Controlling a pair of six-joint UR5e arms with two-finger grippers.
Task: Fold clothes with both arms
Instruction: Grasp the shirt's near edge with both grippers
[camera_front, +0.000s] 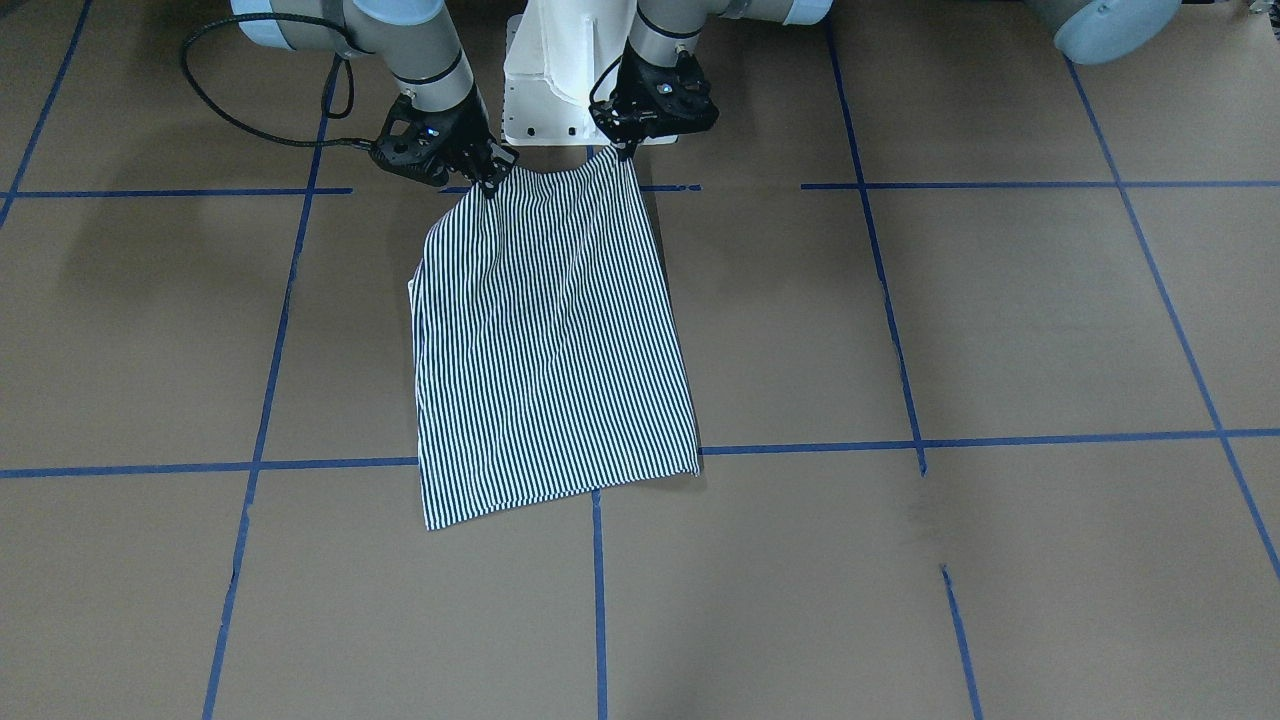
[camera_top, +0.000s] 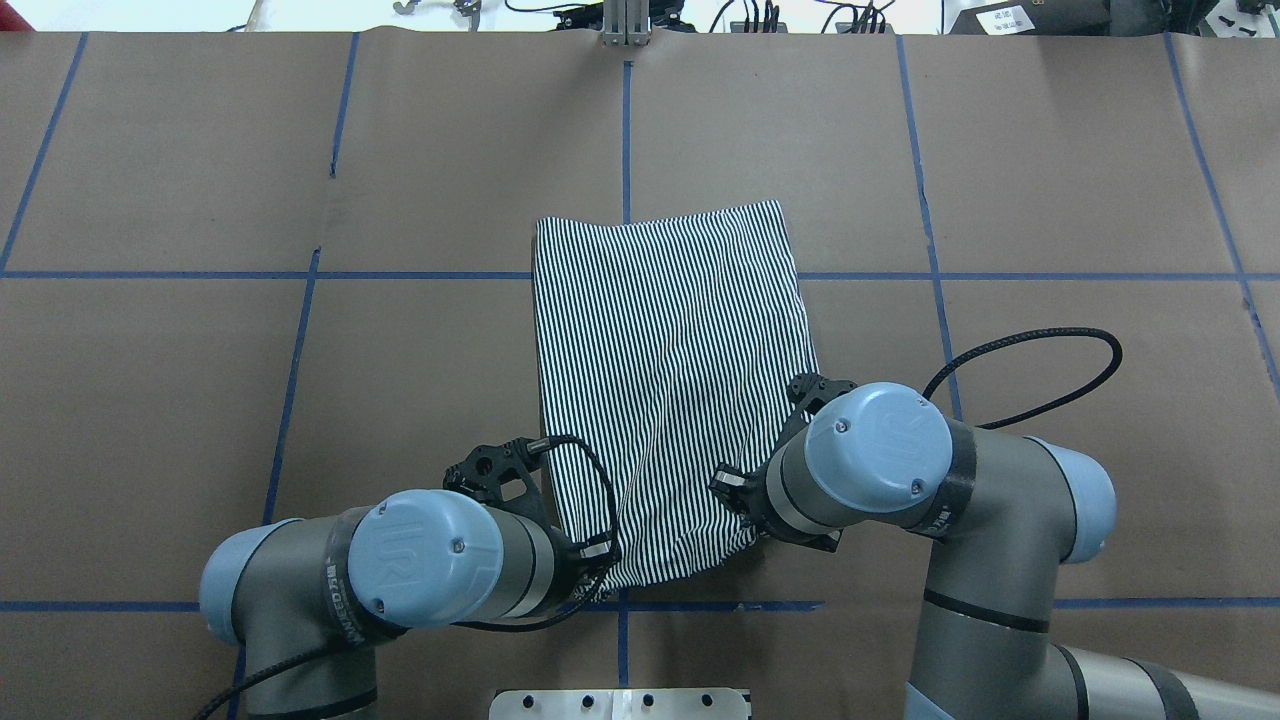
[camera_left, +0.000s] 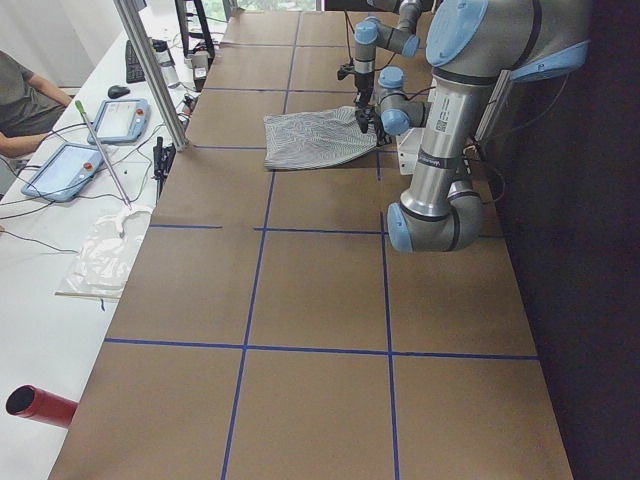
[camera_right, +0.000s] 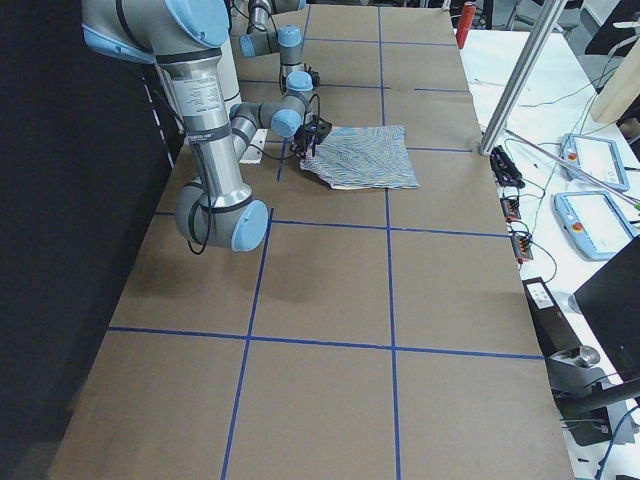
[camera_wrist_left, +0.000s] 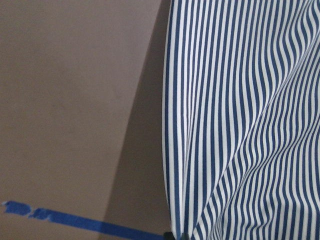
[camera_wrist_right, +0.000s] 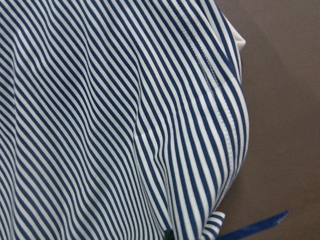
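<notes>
Shirt (camera_front: 550, 340) first: you can see it in the middle of the table (camera_front: 1000, 320), right in front of the robot's white base (camera_front: 560, 80). It looks like a long stripy patch of blue and white. The far end lies flat on the brown table top and covers a bit of one of the blue tape lines (camera_front: 1000, 440). The end near the robot is lifted up off the table, and the cloth slopes down from there with a few soft wrinkles.

Look at the left gripper (camera_front: 628, 152). Its fingers are squeezed together on one near corner of the shirt. The right gripper (camera_front: 492, 182) is pinching the other near corner the same way. The edge of the cloth dips a little between the two of them. From above, both grippers are mostly hidden under the blue caps of the arms, so the view that faces the robot shows you the grip best.

The left wrist camera shows the side edge of the shirt hanging over the table, with a dark shadow beside it. The right wrist camera shows a stitched seam that curves down the stripes.

At the far side of the table, you can see a white desk with two tablets (camera_left: 120, 118).
</notes>
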